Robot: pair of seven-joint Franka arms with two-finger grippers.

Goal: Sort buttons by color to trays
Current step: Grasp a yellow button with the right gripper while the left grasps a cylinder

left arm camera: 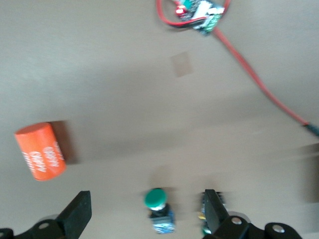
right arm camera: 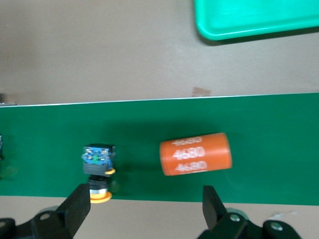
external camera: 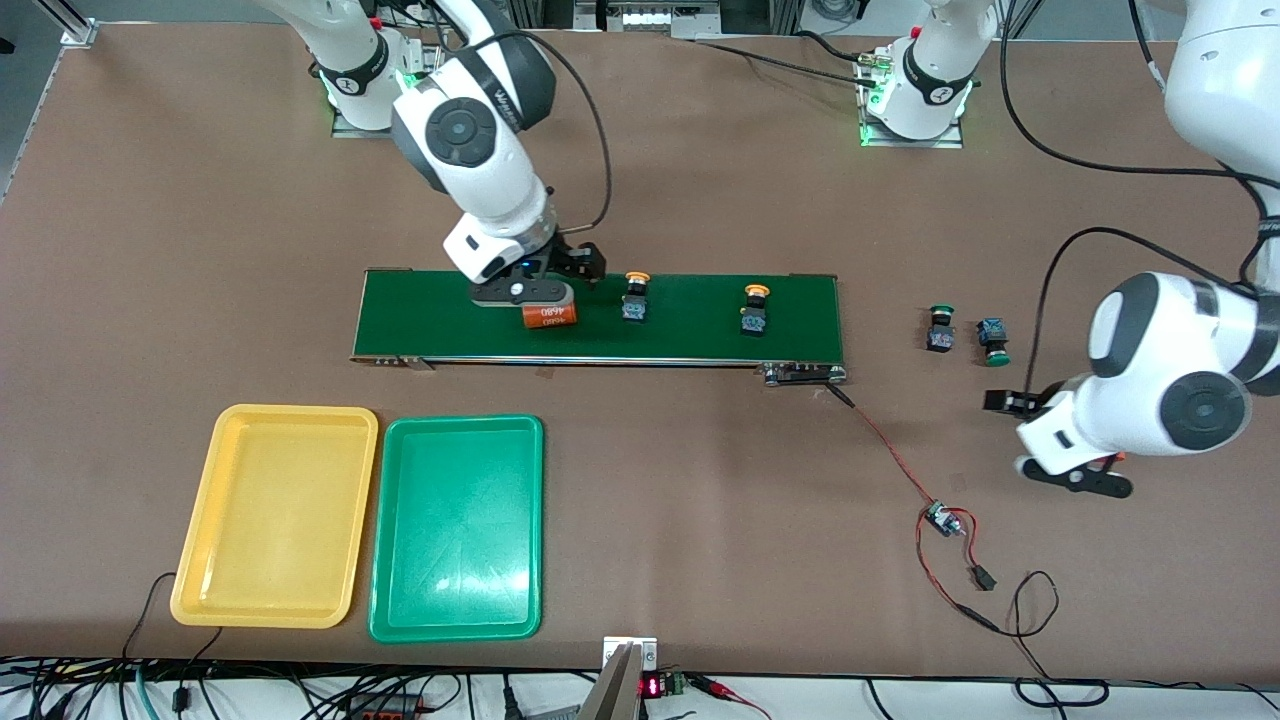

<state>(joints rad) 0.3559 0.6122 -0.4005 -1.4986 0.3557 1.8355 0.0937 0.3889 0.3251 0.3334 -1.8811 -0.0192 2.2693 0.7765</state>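
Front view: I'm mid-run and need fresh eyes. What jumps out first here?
The long dark-green conveyor belt across the table's middle, carrying two yellow-orange buttons and an orange cylinder, with the right end effector open above the cylinder. Next, the yellow tray and green tray, nearer the camera. Two green buttons lie off the belt, near the open left end effector.
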